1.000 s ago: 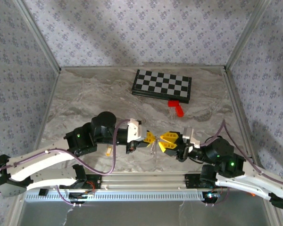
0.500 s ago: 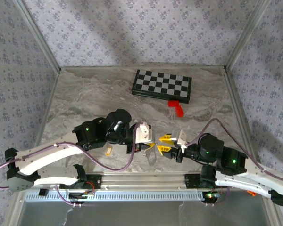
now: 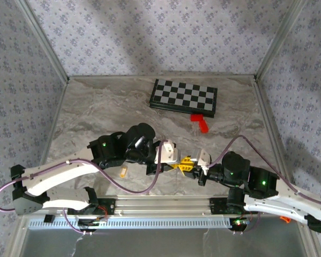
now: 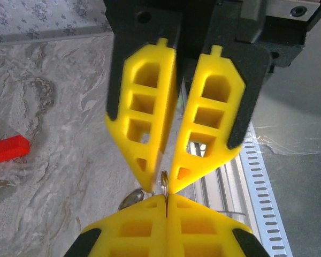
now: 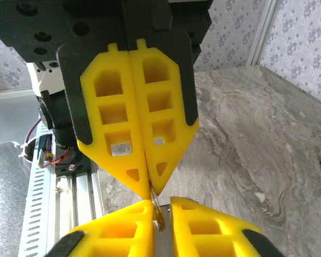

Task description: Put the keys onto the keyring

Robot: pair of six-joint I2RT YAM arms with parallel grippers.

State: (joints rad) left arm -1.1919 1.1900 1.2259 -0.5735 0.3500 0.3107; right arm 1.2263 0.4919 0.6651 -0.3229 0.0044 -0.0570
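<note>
Our left gripper (image 3: pixel 177 165) is shut on the keyring (image 4: pixel 164 183), tip to tip with the right gripper (image 3: pixel 189 164), whose fingers sit narrowly apart around it; whether they clamp, we cannot tell. The key (image 3: pixel 123 171) lies on the table (image 3: pixel 96 118) by the left arm

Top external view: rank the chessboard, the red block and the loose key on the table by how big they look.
1. chessboard, by far the largest.
2. red block, much smaller.
3. key, a tiny orange sliver beside the left arm.
All three lie flat on the table, so nearness to the camera hardly affects the order.
</note>
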